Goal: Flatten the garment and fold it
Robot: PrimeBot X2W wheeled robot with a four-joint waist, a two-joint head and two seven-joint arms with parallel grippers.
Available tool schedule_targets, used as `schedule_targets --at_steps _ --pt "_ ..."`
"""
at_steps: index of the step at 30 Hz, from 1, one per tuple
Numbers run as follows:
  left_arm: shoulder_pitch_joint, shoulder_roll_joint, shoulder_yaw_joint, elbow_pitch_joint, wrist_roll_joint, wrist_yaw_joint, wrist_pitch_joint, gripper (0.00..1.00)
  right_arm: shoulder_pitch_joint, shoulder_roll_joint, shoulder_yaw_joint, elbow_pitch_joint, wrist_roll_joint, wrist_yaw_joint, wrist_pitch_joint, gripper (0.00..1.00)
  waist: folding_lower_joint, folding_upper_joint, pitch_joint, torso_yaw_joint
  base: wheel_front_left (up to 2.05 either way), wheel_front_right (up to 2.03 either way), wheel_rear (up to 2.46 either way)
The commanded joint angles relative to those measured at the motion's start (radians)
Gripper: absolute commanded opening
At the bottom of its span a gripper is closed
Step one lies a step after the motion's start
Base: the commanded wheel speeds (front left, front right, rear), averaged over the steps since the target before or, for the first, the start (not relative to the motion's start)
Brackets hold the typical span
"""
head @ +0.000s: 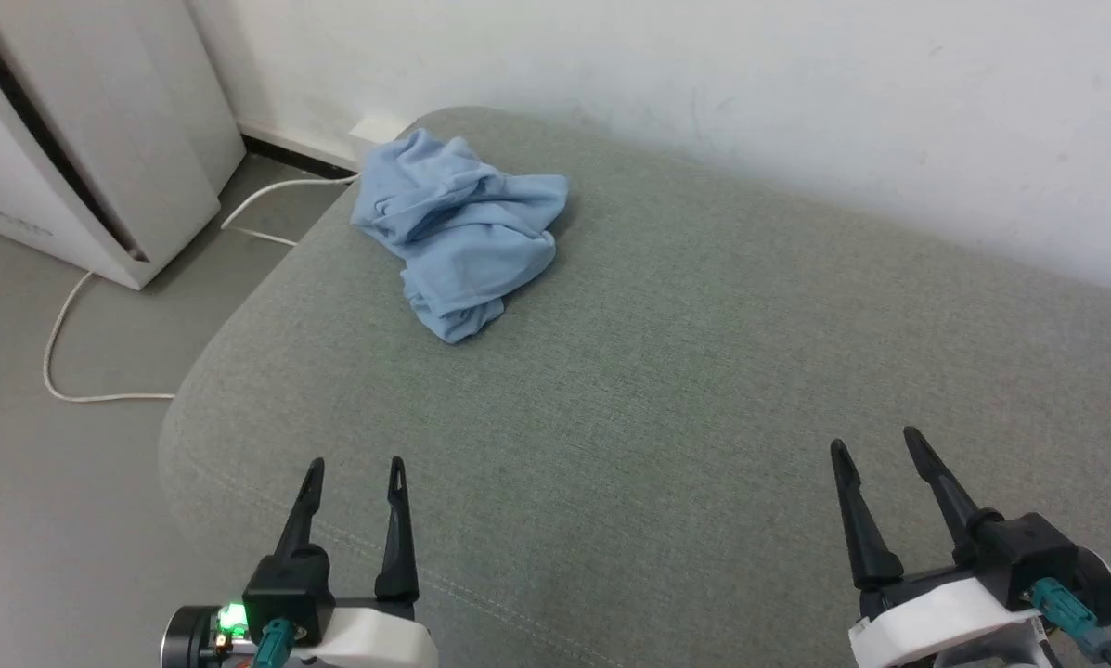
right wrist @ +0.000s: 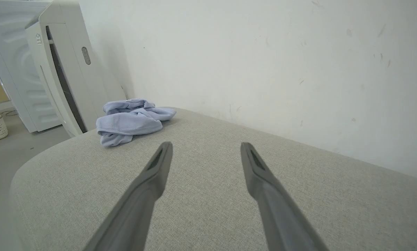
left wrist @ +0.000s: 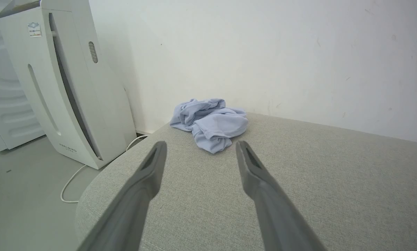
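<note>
Abutting a white wall point(head: 796, 93), a grey cushion point(head: 704, 390) bears the garment point(head: 458, 237).

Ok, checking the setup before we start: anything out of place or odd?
The garment lies crumpled in a heap near the far left corner of the cushion, not spread flat. A white cable trails loose on the floor beside it. Nothing looks spilled or damaged.

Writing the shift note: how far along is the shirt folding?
Nothing looks done: the light blue cotton T-shirt lies crumpled at the far left corner of the grey-green fabric cushion. In hand: nothing; left gripper and right gripper hover open, apart from it. Left: flattening, folding.
</note>
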Motion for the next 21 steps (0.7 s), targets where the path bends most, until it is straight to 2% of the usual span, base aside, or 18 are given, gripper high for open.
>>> schedule_targets --at_steps 1,16,21 --pt "0.014 -0.001 -0.004 -0.004 -0.004 0.013 -0.009 1.0 0.01 0.003 0.0 0.002 0.006 -0.002 -0.008 1.0 0.0 0.0 0.004 0.007 0.0 0.0 0.0" --pt "0.021 -0.001 -0.034 -0.012 -0.023 0.043 -0.04 1.0 0.018 0.003 -0.006 0.006 0.002 -0.002 -0.04 1.0 0.0 0.0 0.019 0.057 0.0 0.0 0.0" --pt "0.02 -0.001 -0.038 -0.014 -0.026 0.047 -0.041 1.0 0.015 0.003 -0.002 0.004 -0.003 -0.002 -0.041 1.0 0.0 0.0 0.031 0.049 0.0 0.0 0.0"
